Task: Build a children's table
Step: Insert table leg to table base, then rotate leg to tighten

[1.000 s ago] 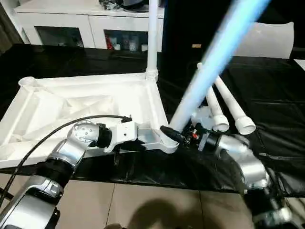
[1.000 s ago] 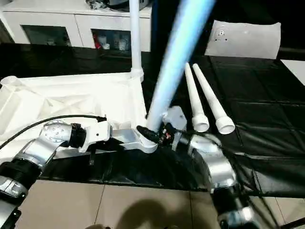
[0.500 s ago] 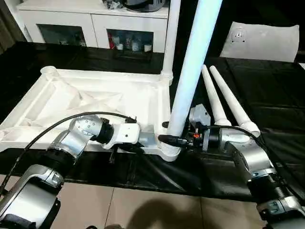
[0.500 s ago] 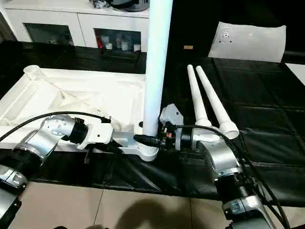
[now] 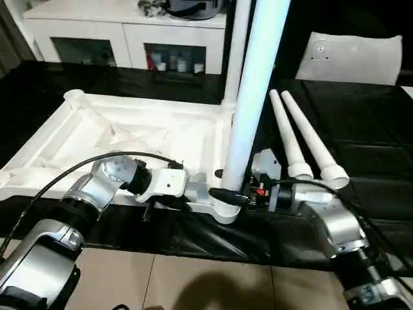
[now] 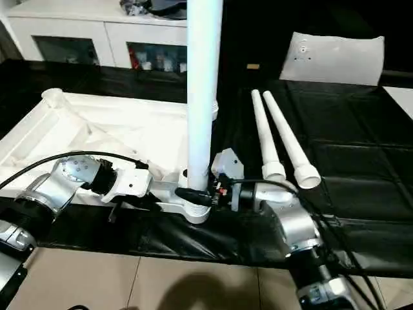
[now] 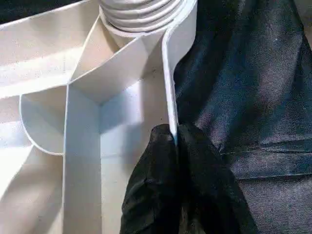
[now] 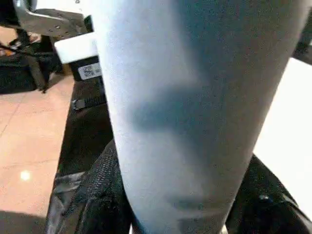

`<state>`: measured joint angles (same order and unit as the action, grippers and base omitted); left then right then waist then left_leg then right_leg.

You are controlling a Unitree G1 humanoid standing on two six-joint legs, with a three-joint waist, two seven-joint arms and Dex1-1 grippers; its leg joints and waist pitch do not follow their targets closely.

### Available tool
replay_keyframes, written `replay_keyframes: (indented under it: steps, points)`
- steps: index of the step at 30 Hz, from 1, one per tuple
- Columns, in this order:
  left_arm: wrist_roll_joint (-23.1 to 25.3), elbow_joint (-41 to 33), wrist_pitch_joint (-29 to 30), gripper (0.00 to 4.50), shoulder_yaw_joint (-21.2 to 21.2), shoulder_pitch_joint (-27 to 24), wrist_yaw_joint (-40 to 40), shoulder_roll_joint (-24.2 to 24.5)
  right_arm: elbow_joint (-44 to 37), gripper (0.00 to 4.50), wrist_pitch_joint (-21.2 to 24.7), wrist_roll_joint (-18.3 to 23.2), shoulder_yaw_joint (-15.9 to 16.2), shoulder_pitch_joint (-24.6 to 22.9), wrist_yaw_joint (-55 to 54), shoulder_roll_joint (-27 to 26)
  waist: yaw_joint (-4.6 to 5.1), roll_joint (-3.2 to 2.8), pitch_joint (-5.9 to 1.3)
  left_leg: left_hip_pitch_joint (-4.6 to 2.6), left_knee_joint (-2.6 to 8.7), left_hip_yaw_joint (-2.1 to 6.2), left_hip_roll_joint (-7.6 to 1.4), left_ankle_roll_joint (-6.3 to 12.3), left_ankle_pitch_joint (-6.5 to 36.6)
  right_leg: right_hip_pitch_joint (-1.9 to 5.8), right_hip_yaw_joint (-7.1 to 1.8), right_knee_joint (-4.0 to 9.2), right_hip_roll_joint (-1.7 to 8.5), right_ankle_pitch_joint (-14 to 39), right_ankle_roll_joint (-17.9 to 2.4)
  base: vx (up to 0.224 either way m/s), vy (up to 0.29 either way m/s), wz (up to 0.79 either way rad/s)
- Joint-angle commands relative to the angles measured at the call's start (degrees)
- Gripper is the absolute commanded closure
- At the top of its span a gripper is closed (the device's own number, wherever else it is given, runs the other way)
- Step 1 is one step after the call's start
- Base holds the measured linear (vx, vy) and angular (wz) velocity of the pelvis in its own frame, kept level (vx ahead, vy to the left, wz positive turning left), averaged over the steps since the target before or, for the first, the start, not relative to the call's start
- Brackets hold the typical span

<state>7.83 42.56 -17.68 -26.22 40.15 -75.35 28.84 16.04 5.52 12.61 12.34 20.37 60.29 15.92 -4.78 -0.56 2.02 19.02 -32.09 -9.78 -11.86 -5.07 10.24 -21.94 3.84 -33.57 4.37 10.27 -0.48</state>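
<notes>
The children's table top [image 5: 116, 139] lies upside down on the black cloth, ribs facing up. One leg [image 5: 240, 51] stands in its far right corner socket. A second leg [image 5: 255, 84] stands upright in the near right corner socket [image 5: 222, 212], and my right gripper [image 5: 227, 194] is shut around its base. In the right wrist view this leg [image 8: 195, 107] sits between the black fingers [image 8: 105, 195]. My left gripper [image 7: 174, 139] is shut on the table top's thin rim beside that socket. Two loose legs [image 5: 287, 135] [image 5: 313, 142] lie side by side to the right.
A white cabinet [image 5: 129, 29] with glass doors stands behind the work surface. A flat white panel [image 5: 358, 58] with a small round mark leans at the back right. The surface's front edge runs just below my grippers, with tiled floor [image 5: 193, 284] beyond it.
The leg in my right gripper has swung from a steep tilt to upright over the near right socket. The head camera has shifted too. My left gripper keeps its hold on the rim.
</notes>
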Motion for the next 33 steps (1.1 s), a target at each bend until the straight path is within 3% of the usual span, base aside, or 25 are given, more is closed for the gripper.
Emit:
replay_keyframes:
  steps: [1, 5, 9, 11, 13, 16, 18, 19, 21, 22, 25, 33]
  points:
    - [2.7, -0.4, 0.2, 4.50, 0.3, 0.0, 2.2, 1.1, 3.6, 2.62, 2.7, -3.1, 5.9, -3.3, 1.4, -0.3, 0.19, -0.59, -1.86, -0.17, 4.25, 0.52, -1.14, -0.74, 23.4, 1.43, -2.35, 5.15, 3.62, 27.4, -7.7, 0.000, 0.000, 0.00]
    - [2.7, 0.0, 0.4, 4.50, 0.7, -0.1, 3.1, 1.6, 5.1, 2.62, 2.6, -3.2, 4.0, -2.8, -1.8, -2.1, 0.17, -0.87, -2.10, -0.02, 4.43, 0.56, -1.32, -0.77, 22.3, 1.44, -2.42, 4.88, 3.51, 24.6, -8.3, 0.000, 0.000, 0.00]
    - [1.4, -3.0, 4.2, 4.50, 2.5, -2.0, 4.8, 2.1, 7.0, 2.62, 1.0, -4.3, 2.4, -2.4, -7.0, -3.8, 0.71, -1.02, -1.99, -0.11, 4.57, 0.69, -1.30, -1.67, 23.9, 1.29, -2.37, 4.93, 3.65, 26.2, -8.3, 0.000, 0.000, 0.00]
    - [-0.2, -7.5, 9.6, 4.50, 4.7, -5.1, 7.0, 2.4, 7.8, 2.62, -0.1, -4.9, 1.2, -2.4, -11.2, -5.1, 1.68, -1.00, -1.68, 0.10, 4.52, 0.97, -1.06, -1.44, 25.1, 1.15, -2.15, 5.44, 3.76, 32.4, -6.6, 0.000, 0.000, 0.00]
    - [-1.1, -10.6, 12.8, 4.50, 6.0, -7.0, 8.2, 2.5, 8.3, 2.62, -0.7, -5.2, 0.4, -2.3, -13.5, -5.9, 1.87, -1.04, -1.75, 0.07, 4.51, 1.11, -1.11, -1.43, 25.2, 1.06, -2.09, 5.64, 4.04, 34.6, -5.9, 0.000, 0.000, 0.00]
    - [-2.8, -18.6, 20.5, 4.50, 8.6, -11.5, 10.8, 2.3, 9.8, 2.62, -1.8, -5.7, -1.8, -1.8, -18.8, -7.6, 2.85, -1.24, -1.44, 0.07, 4.61, 1.34, -0.86, -1.30, 27.2, 0.64, -1.70, 6.27, 3.60, 37.8, -4.4, 0.000, 0.000, 0.00]
    - [-3.4, -26.4, 28.7, 4.50, 10.4, -15.3, 13.9, 0.8, 11.6, 2.62, -2.8, -5.6, -3.2, -0.7, -22.7, -9.4, 3.66, -1.30, -1.70, 0.45, 4.97, 1.68, -1.17, -1.59, 27.9, 1.10, -1.51, 5.87, 3.69, 35.6, -4.8, 0.000, 0.000, 0.00]
    - [-3.3, -28.4, 31.1, 4.50, 10.7, -16.3, 15.0, 0.1, 12.3, 2.62, -3.2, -5.7, -3.6, -0.2, -24.0, -10.0, 3.73, -1.37, -1.57, 0.31, 4.96, 1.60, -1.08, -1.42, 28.3, 0.83, -1.52, 6.09, 3.50, 35.5, -4.9, 0.000, 0.000, 0.00]
    - [-2.9, -32.5, 36.5, 4.50, 11.2, -17.4, 17.7, -2.4, 14.6, 2.62, -3.9, -6.0, -4.1, 1.5, -27.0, -11.5, 4.39, -0.89, -1.64, -0.13, 4.56, 1.35, -0.97, -1.20, 29.0, 0.28, -1.74, 6.15, 3.39, 34.4, -6.0, 0.000, 0.000, 0.00]
    - [-2.9, -32.5, 36.5, 4.50, 11.2, -17.4, 17.7, -2.4, 14.6, 2.62, -3.9, -6.0, -4.1, 1.5, -27.0, -11.5, 4.33, -1.12, -1.79, -0.15, 4.33, 1.17, -0.75, -0.66, 27.9, 0.24, -1.95, 6.11, 3.28, 32.9, -6.5, 0.000, 0.000, 0.00]
    - [-2.3, -38.5, 45.1, 4.50, 9.6, -16.8, 21.6, -8.1, 21.5, 2.62, -5.2, -5.8, -6.4, 6.7, -34.7, -14.8, 4.32, -0.61, -1.87, 0.29, 4.33, 0.83, -0.79, -0.21, 25.7, 0.39, -2.05, 5.74, 3.05, 29.4, -7.6, 0.000, 0.000, 0.00]
    - [1.2, -36.6, 45.7, 4.50, 6.9, -14.4, 23.9, -9.2, 26.0, 2.62, -3.6, -5.0, -8.5, 9.6, -39.2, -17.1, 3.83, -0.72, -2.55, 1.30, 4.00, 0.43, -0.82, 0.89, 18.4, 1.09, -2.21, 4.76, 2.99, 20.1, -9.0, 0.000, 0.000, 0.00]
